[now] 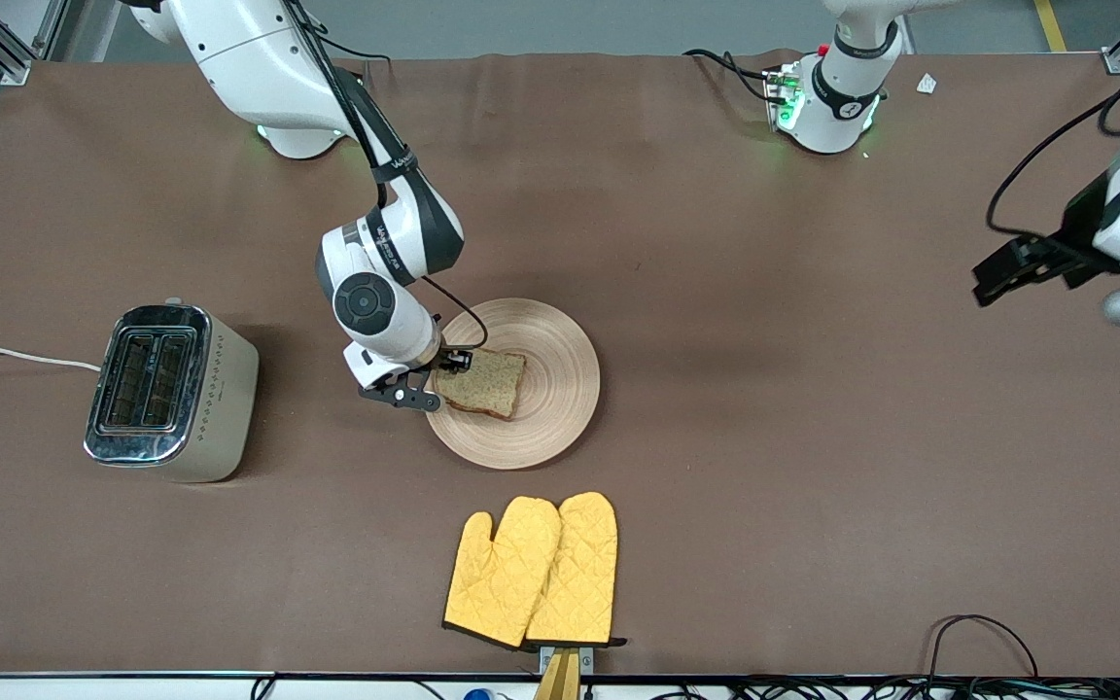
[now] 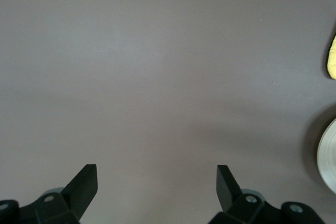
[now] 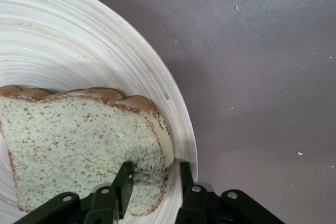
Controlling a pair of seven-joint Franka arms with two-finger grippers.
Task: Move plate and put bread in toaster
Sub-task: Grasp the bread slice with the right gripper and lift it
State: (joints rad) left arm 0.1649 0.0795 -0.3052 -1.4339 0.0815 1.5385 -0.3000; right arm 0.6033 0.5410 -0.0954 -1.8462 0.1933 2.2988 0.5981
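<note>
The pale wooden plate (image 1: 560,389) lies mid-table with the slice of brown bread (image 1: 482,384) flat on it, toward the toaster's side. My right gripper (image 1: 434,379) is down at the plate's rim and closing, straddling the bread's corner. In the right wrist view one fingertip (image 3: 125,182) presses into the top of the bread (image 3: 73,145). The other stands on the plate (image 3: 79,40) just outside the crust, with a small gap. The cream and chrome toaster (image 1: 166,389) stands toward the right arm's end of the table, slots up. My left gripper (image 1: 993,277) waits open in the air above the left arm's end of the table, over bare table (image 2: 157,182).
Two yellow oven mitts (image 1: 533,569) lie side by side, nearer to the front camera than the plate. The toaster's white cord (image 1: 16,358) runs off the table's edge at the right arm's end. Brown table surface stretches between the plate and the toaster.
</note>
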